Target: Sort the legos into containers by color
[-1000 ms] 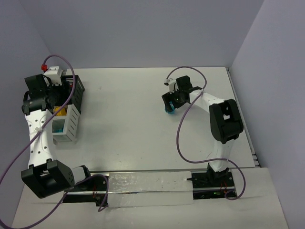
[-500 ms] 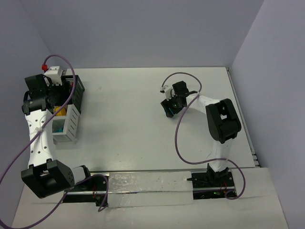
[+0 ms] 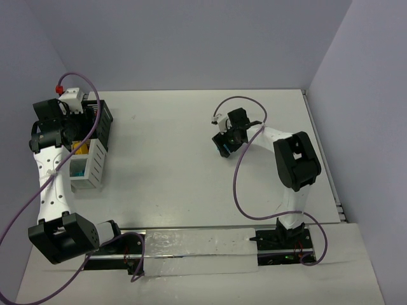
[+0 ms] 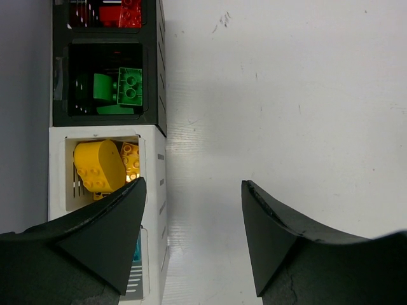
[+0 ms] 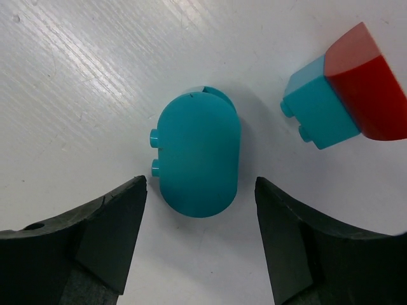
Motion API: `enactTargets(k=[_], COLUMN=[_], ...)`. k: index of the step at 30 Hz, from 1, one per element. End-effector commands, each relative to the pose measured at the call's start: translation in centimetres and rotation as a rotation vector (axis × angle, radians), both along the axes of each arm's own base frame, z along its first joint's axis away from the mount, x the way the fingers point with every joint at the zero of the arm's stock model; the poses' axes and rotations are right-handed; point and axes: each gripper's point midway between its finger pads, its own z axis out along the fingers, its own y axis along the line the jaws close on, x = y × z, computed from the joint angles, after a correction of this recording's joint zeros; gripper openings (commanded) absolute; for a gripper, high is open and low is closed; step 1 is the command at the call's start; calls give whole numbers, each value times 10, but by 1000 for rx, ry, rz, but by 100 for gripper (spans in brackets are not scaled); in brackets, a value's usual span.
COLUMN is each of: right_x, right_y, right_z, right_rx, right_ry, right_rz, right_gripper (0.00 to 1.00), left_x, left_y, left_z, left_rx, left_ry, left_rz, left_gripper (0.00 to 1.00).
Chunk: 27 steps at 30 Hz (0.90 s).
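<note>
The white tabletop (image 3: 165, 165) carries everything. The left arm (image 3: 51, 184) reaches up along its left edge and the right arm (image 3: 296, 162) bends toward the middle of the far half.

Along the left edge stand a black container (image 3: 102, 124) and, nearer the bases, a white container (image 3: 95, 162), touching end to end. The overhead view hides much of them behind the arm. The left wrist view looks down into their compartments.

The left end effector (image 4: 191, 190) hovers above the white container's edge with its jaws apart and nothing between them. The right end effector (image 5: 200, 184) is low over the tabletop, jaws apart, on either side of a cyan rounded piece (image 5: 198, 159) with a gap on each side.

The overhead view gives only a cyan speck there. The right wrist view also shows a cyan-and-red piece (image 5: 343, 89) lying just beside the rounded piece. In the black container sit red bricks (image 4: 121, 13) and green bricks (image 4: 129, 86), each colour in its own compartment. A yellow rounded piece (image 4: 98, 166) lies in the white container.
</note>
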Motion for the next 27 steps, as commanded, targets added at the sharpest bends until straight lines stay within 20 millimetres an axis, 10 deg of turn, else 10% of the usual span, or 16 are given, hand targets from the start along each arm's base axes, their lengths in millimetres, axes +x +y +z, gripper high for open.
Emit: enactTargets(k=[1,12,21,27], right_x=[22,17,6,9], right_y=[13,24,17,19], right_z=[24,21,13,16], right_rx=[35,24,1,6], right_ry=[-54,-26,0,-3], right_rz=[-12,26,25,20], right_gripper=[74,56,62,31], left_x=[9,6,6,7], left_y=[-5,-6,-9,-17], left_z=[14,11,11,13], left_rx=[-11,-9,-28,-65], left_ry=[-57,-51,-57,-58], left_rz=[-21,-26,-29,-59], left_gripper=[71,71,71,72])
